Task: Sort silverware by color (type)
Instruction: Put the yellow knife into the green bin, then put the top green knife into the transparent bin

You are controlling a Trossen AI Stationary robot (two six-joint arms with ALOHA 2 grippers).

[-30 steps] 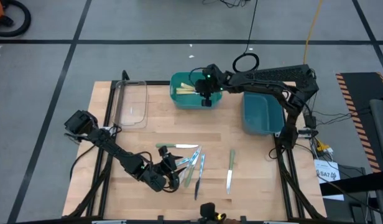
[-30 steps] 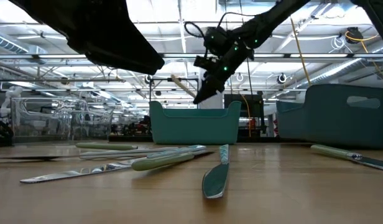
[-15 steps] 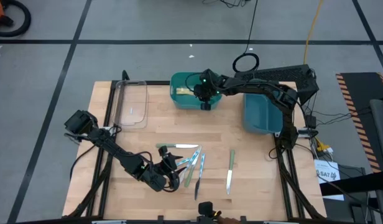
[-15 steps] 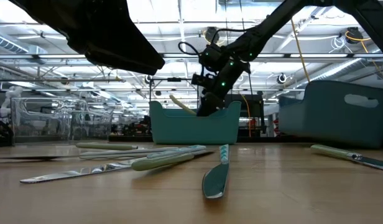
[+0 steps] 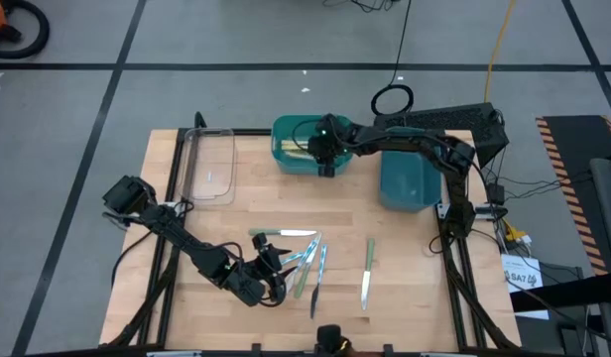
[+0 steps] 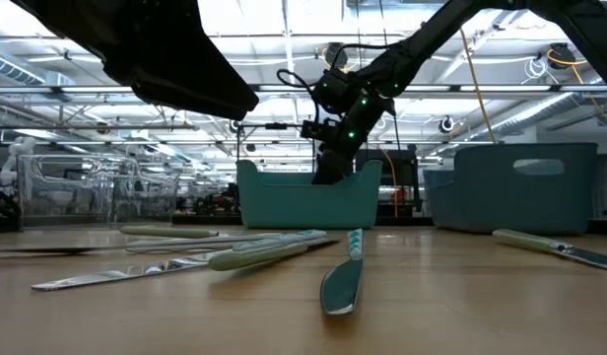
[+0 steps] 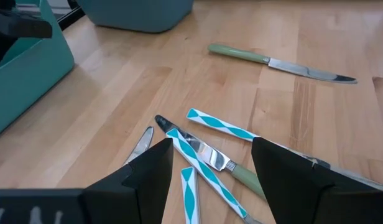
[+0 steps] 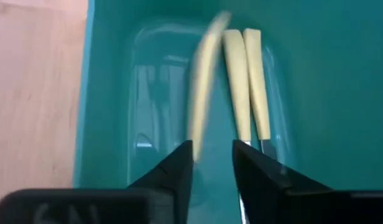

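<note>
Right wrist view: three yellow-handled utensils (image 8: 240, 81) in teal bin (image 8: 316, 93), just beyond parted, empty right gripper (image 8: 212, 163).

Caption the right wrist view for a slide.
Right gripper, fingers parted, above the teal bin as a blurred yellow-handled utensil joins two yellow-handled utensils inside.

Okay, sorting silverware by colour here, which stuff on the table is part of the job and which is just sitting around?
Part of the job:
- yellow-handled pieces in the teal bin
- loose silverware by the left gripper
- green-handled knife
- right gripper over the teal bin

Also part of the job:
- clear tray
- blue bin
</note>
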